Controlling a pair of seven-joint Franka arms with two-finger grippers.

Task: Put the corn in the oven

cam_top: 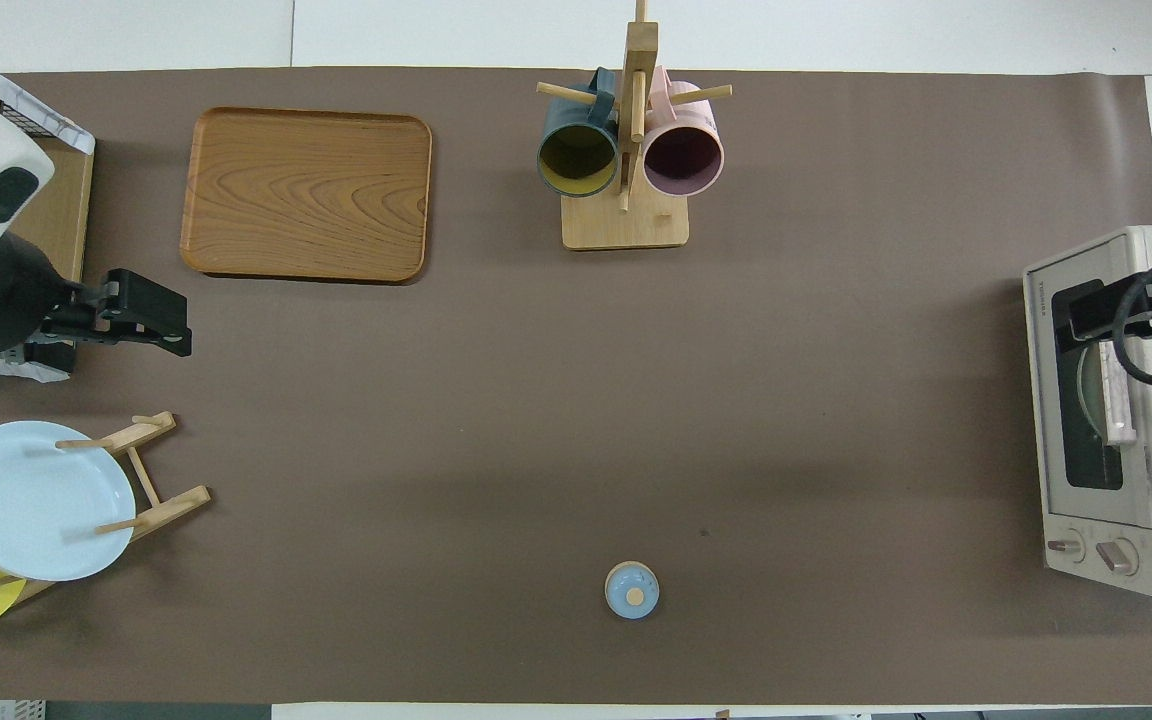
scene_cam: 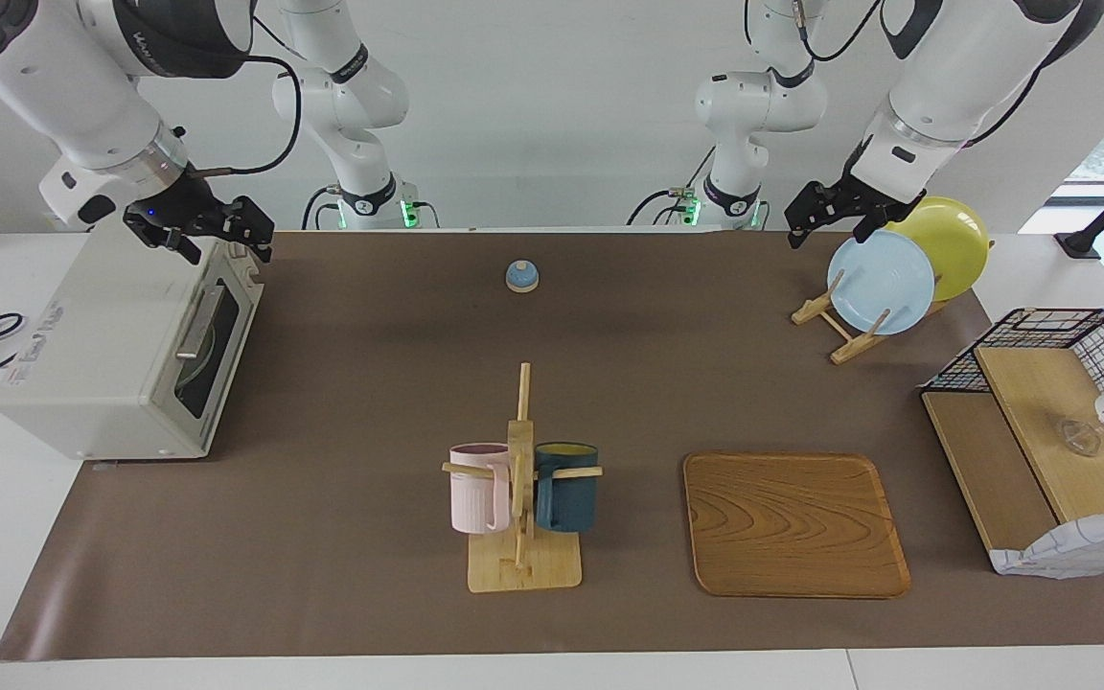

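The oven (scene_cam: 121, 355) door is closed; open mat (scene_cam: 370, 383) lies in front.

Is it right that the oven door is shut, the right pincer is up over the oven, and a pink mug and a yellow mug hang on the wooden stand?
Not quite. The second mug is dark teal, not yellow; the facing view shows it beside the pink mug. The rest holds: oven door shut, right pincer over it.
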